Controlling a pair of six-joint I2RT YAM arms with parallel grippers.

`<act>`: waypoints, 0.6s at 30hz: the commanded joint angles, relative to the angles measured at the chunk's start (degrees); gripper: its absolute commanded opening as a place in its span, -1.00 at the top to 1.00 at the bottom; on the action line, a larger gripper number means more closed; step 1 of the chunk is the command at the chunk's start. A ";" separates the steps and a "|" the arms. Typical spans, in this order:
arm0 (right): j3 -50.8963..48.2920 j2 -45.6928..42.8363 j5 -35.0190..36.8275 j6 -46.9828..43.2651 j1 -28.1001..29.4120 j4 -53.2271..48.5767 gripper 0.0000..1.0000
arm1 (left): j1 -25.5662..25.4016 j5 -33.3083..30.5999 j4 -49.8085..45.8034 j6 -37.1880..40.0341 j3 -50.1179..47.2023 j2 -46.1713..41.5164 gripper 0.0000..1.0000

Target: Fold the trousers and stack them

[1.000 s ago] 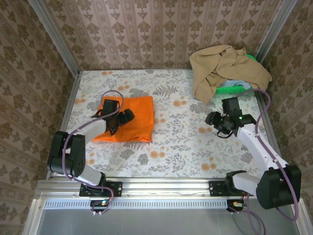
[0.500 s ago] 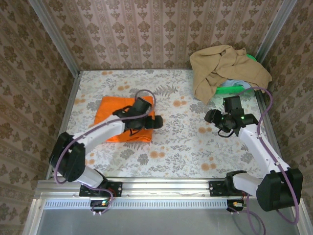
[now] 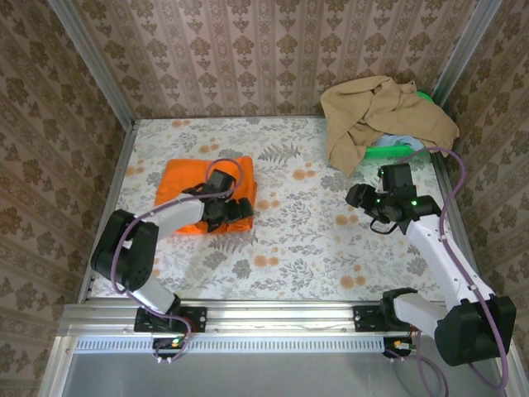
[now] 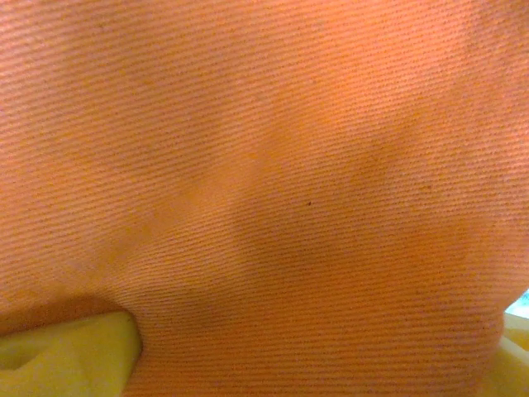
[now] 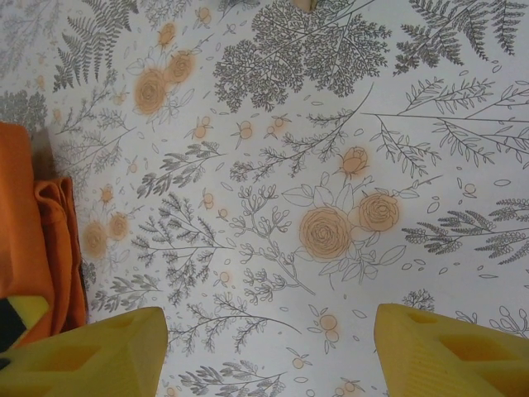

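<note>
Currently the folded trousers (image 3: 183,184) lie at nine o'clock on the table (image 3: 297,240). The left gripper (image 3: 234,210) presses on their three-o'clock edge, and it is spread wide. The right gripper (image 5: 277,351) hangs at three o'clock, wide apart and empty.
</note>
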 commanded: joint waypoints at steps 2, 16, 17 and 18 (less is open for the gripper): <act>0.55 -1.09 -0.43 0.04 -0.31 -0.17 -0.38 | 9.26 1.58 -3.69 9.64 2.54 9.92 -0.75; 2.88 -2.71 -2.21 -0.65 -2.24 -0.88 -0.38 | 18.61 -1.63 -23.91 26.17 27.26 10.95 -0.82; 2.90 -2.79 -2.12 -0.78 -2.32 -0.90 -0.38 | 18.39 -1.93 -24.94 25.76 27.20 9.11 -0.84; 2.93 -2.93 -2.19 -0.89 -2.42 -0.91 -0.38 | 17.90 -2.12 -25.58 25.38 26.69 7.14 -0.87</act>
